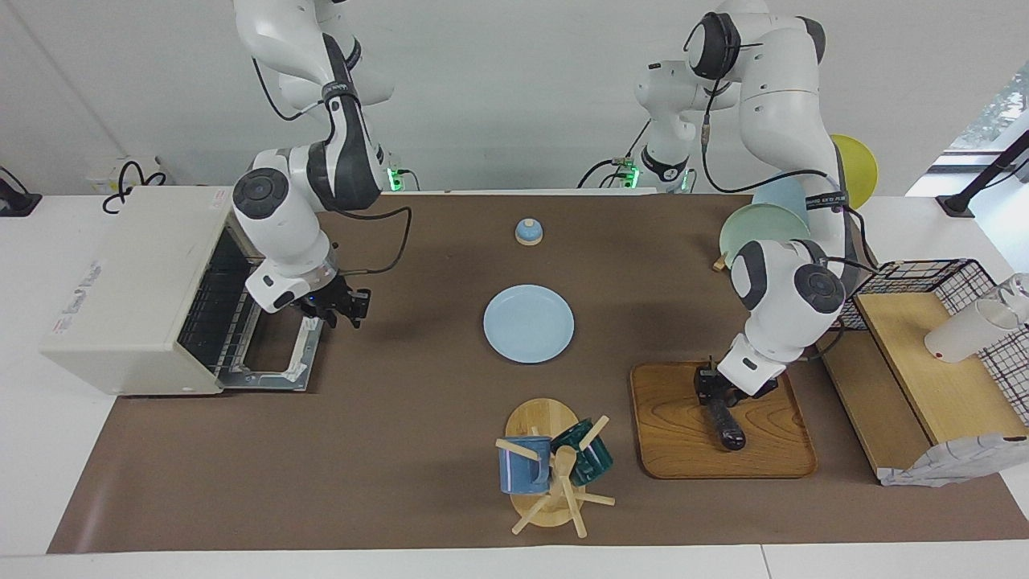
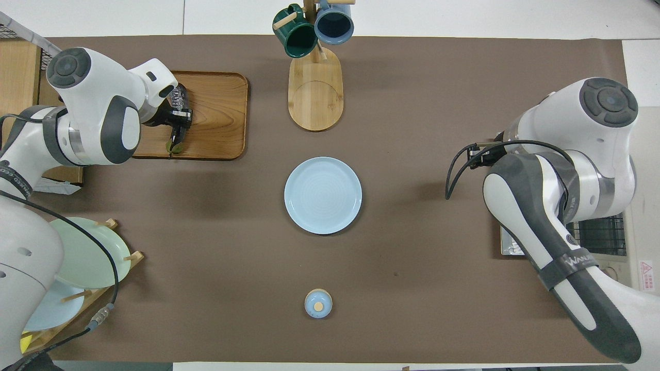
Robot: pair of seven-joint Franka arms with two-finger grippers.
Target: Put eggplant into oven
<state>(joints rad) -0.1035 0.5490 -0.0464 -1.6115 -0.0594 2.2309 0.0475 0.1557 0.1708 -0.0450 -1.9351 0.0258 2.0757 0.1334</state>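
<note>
The long, glossy dark purple eggplant [image 1: 723, 420] lies on the rectangular wooden tray [image 1: 675, 450] at the left arm's end of the brown worktop [image 1: 402, 450], its long axis running nearer-to-farther from the robots. The left gripper [image 1: 711, 392] sits at the eggplant's nearer, stem end, fingers closed across it. The right gripper [image 1: 344, 308] waits over the worktop in front of the cream-white toaster oven [image 1: 129, 281], whose door hangs open; whether its fingers stand apart cannot be told.
</note>
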